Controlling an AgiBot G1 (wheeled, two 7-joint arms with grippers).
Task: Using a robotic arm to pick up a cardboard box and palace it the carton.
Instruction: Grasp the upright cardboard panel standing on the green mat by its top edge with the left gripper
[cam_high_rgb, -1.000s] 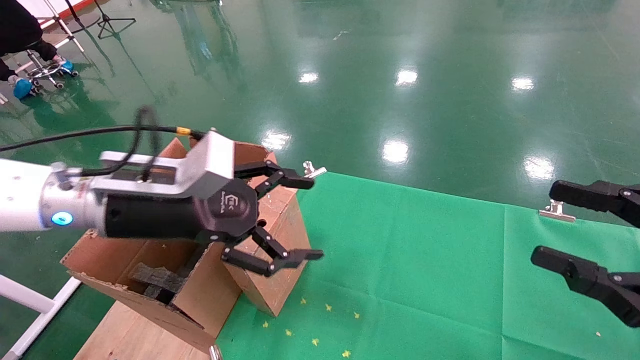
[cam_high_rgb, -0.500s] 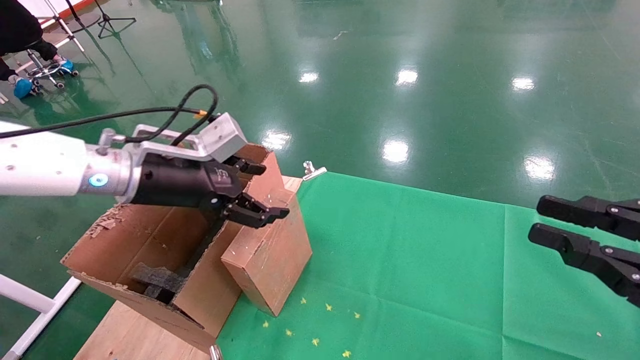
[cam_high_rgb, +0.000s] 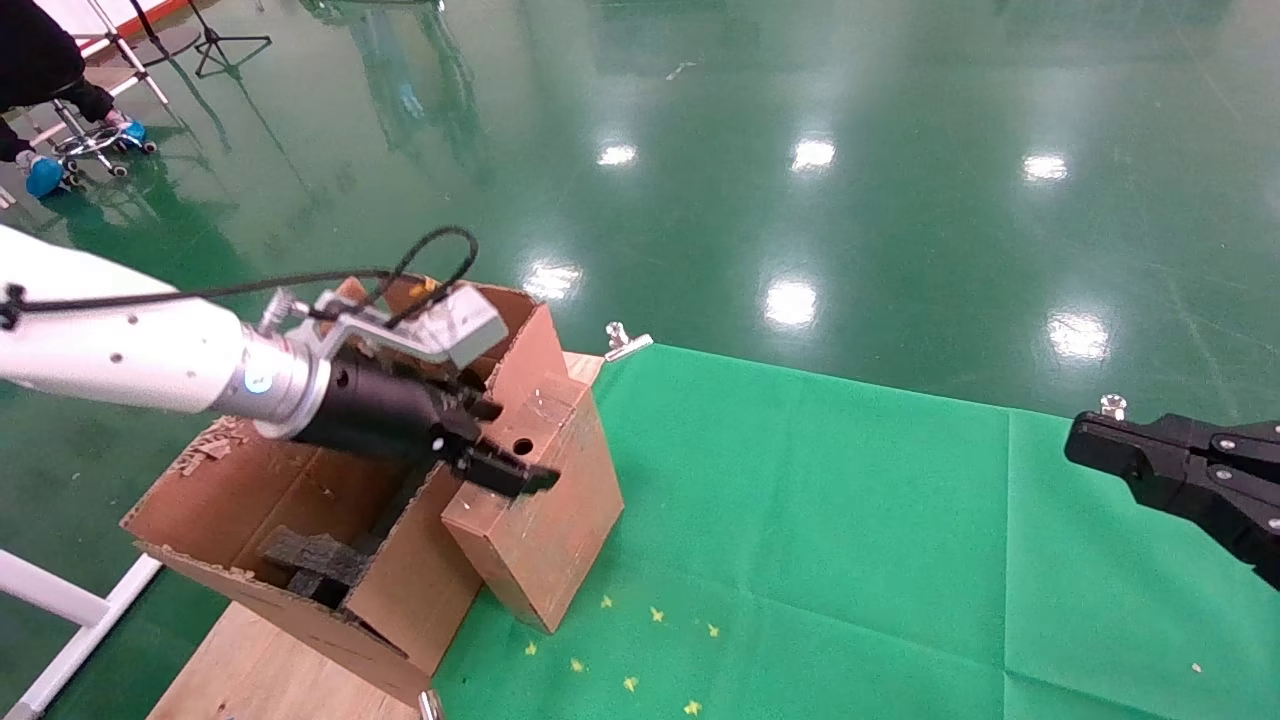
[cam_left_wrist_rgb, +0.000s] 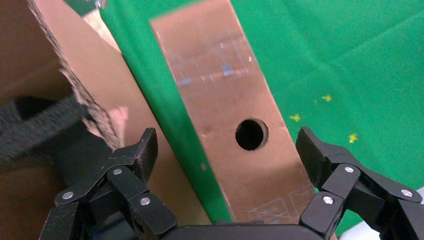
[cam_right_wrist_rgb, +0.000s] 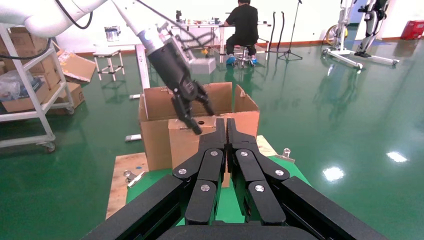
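Your left gripper (cam_left_wrist_rgb: 227, 150) is spread wide, straddling the narrow holed top face of the small reddish-brown cardboard box (cam_high_rgb: 540, 500), whose long axis runs aslant between the fingers, from far left to near right. Box stands at the green mat's left edge, against the large ragged tan carton (cam_high_rgb: 250, 520). Right gripper (cam_right_wrist_rgb: 223, 131) sits pinched together at the right edge.

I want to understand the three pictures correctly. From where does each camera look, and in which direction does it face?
Head view: from the robot's head, forward and down at the green cloth; the left end effector is over the cardboard box, the right end effector is at the edge.
Left wrist view: from the left wrist, down on the cardboard box between its open fingers.
Right wrist view: from the right wrist, across the cloth past its shut fingers toward the carton.
Shared: all three show the box; the head and right wrist views show the left arm.
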